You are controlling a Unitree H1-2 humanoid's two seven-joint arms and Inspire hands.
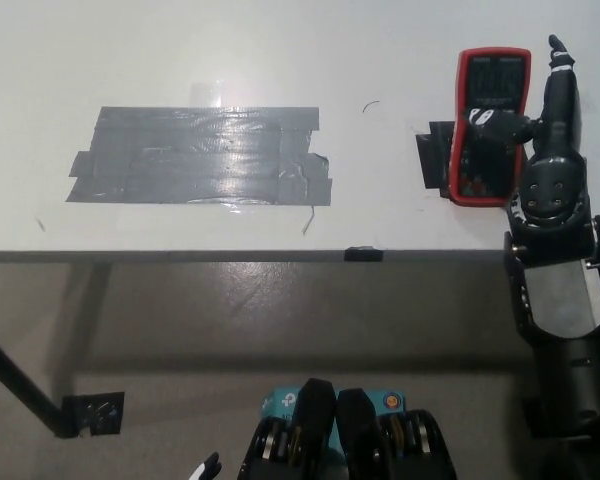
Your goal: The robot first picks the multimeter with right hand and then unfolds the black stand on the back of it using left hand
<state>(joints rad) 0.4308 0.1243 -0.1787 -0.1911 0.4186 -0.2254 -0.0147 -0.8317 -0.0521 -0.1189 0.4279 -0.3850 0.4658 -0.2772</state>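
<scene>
Now the black right hand has its fingers spread, one reaching across the face of the red multimeter, another stretched along its far side; nothing is pinched. The multimeter lies flat on the white table, under and beside those fingers. Closing from one side could push it sliding instead of gripping it. The black left hand barely shows at the bottom edge; I cannot tell its fingers' state.

White table — grey floor

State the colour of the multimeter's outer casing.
Red, framing a dark face; the multimeter shows clearly in the head view, on the white table.
</scene>
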